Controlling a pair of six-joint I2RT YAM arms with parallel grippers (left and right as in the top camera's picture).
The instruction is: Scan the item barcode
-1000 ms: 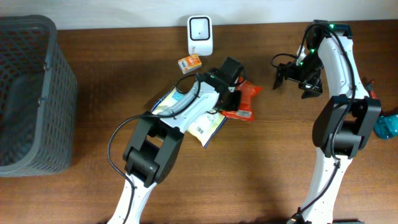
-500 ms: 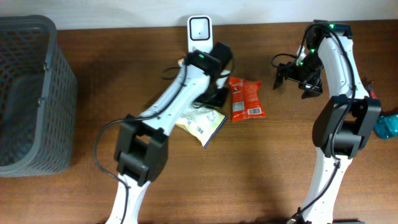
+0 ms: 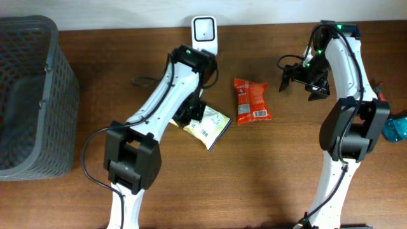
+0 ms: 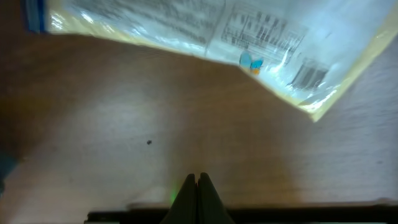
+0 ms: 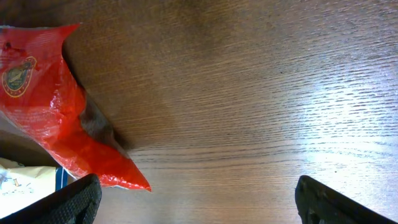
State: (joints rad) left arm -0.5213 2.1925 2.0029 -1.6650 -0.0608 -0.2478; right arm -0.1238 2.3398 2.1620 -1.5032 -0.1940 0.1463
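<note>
dark mesh basket (image 3: 28,95) sits at the far left of the tabletop (image 3: 95,210), well apart from everything else. left arm reaches up the middle and folds back down. left tool (image 4: 199,182) is pinched fully closed with nothing between the tips, pointing at bare wood just beside the pale yellow-edged packet (image 3: 211,126). its wrist view shows that packet's corner with a barcode print facing up; the tool isn't touching it. white scanner (image 3: 205,35) stands at the back edge, just behind the bend of the left arm. red snack bag (image 3: 252,100) lies flat just right of the packet, close but not touching, in front of the scanner and a bit to its right. its white barcode panel is face up at the near end, and nothing holds it. right tool (image 5: 199,205) hangs further right, toward the back of the tabletop, spread wide and empty. its wrist view has the red bag at frame left and plain wood between the fingers (image 5: 74,199). teal thing (image 3: 397,129) at the far right edge is partly cut off, can't tell what it is.
</note>
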